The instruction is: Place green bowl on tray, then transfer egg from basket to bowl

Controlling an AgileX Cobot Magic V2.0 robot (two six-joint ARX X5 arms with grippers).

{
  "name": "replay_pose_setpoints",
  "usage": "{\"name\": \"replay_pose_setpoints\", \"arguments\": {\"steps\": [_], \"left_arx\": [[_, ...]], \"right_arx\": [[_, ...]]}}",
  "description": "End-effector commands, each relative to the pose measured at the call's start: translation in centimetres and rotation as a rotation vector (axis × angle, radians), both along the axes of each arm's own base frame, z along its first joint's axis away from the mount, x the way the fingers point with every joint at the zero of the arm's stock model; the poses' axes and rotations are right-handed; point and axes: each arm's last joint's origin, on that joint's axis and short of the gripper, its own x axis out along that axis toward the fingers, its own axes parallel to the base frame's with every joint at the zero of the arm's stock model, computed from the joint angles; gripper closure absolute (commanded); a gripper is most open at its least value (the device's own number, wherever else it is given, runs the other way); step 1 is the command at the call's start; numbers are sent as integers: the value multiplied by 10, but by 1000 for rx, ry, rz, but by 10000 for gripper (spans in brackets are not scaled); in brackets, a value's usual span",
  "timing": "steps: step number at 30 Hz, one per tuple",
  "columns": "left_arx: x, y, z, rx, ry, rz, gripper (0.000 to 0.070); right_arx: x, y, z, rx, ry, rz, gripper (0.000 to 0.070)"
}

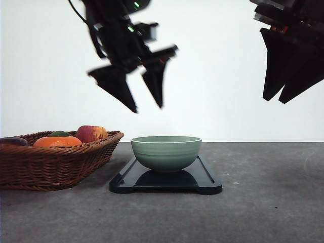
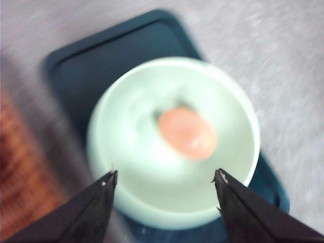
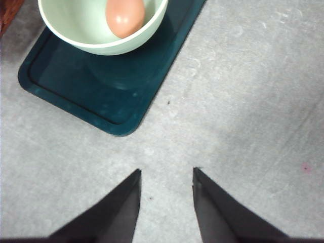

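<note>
The tan egg rests in the pale sage-green glazed bowl on the dark navy rectangular tray, so the left pincer hangs wide apart and empty above it, the right pincer likewise parted, holding nothing.

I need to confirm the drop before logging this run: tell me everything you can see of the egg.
The egg is smooth, oval and pale orange-brown, with a small glossy highlight and no visible crack. It lies on its side inside the green bowl, resting on the inner surface; the left wrist view, though blurred, shows it near the middle. The bowl stands on the tray. Nothing else touches the egg: the left gripper hangs open above the bowl, empty. In the front view the bowl's wall hides it.
</note>
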Motion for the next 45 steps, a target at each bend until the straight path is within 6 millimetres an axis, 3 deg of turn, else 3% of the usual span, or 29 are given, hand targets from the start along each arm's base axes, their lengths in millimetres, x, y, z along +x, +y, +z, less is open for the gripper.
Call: {"name": "replay_pose_setpoints", "arguments": {"steps": [1,5,13,20,31,33,34,35,45], "left_arx": [[-7,4,8,-24,-29,11,308],[-38,32,14,-85,-97,47,308],[-111,92,3,-158,-172,126,308],[-147,122,-4,-187,-190,185,309],[-158,133,-15,-142,-157,222,323],[-158,133,-15,-141,-155,222,553],[-158,133,-15,-145,-154,226,642],[-158,134,-15,-146,-154,227,681],[-159,134,-14,-147,-156,226,700]], "right_arx": [[1,2,2,4,-6,8,502],[1,2,2,4,-6,8,501],[1,2,2,4,-7,8,502],[1,2,2,2,-8,12,501],[-1,1,0,-11,19,8,504],[-1,1,0,-11,14,8,640],[0,1,1,-6,8,7,671],[0,2,1,3,7,9,681],[2,3,3,27,-8,18,683]]}}
